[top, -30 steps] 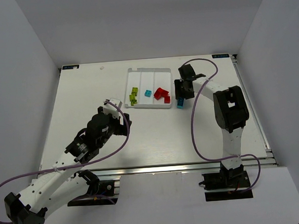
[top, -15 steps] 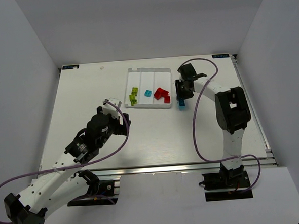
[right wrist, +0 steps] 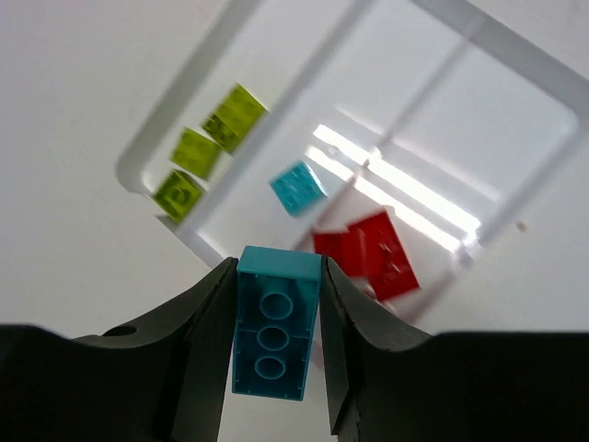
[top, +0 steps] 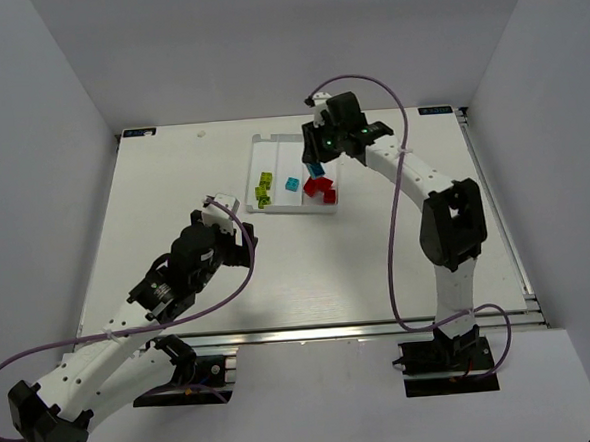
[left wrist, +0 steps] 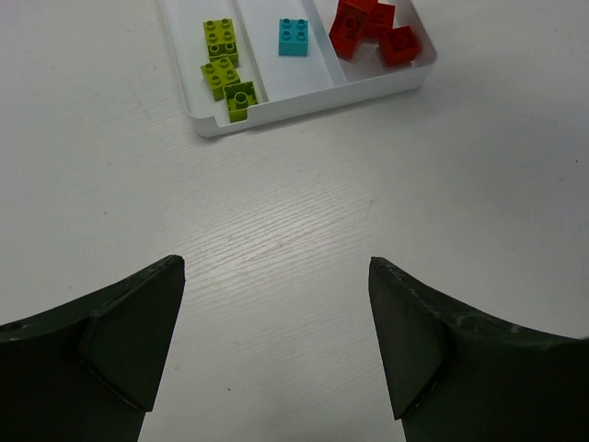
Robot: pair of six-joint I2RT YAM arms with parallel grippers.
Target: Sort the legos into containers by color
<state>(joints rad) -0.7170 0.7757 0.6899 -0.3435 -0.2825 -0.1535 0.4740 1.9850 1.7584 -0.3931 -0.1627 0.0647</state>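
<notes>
The white three-compartment tray (top: 290, 137) lies at the back middle of the table. Its left compartment holds yellow-green legos (top: 264, 188), the middle one a small cyan lego (top: 292, 184), the right one red legos (top: 321, 189). My right gripper (top: 316, 162) hangs above the tray, shut on a long cyan brick (right wrist: 272, 324), whose hollow underside faces the wrist camera. Below it in that view are the yellow-green legos (right wrist: 198, 152), the cyan lego (right wrist: 297, 188) and the red legos (right wrist: 377, 250). My left gripper (left wrist: 274, 267) stands open over bare table, short of the tray (left wrist: 304, 101).
The left arm stretches across the near left of the table, its purple cable looping beside it. The right arm reaches from its base at the near right up to the tray. White walls close the table in on three sides.
My right gripper closed on the cyan brick lying on the table right of the tray, lifted it, and swung left over the tray. The left arm has stayed still.
</notes>
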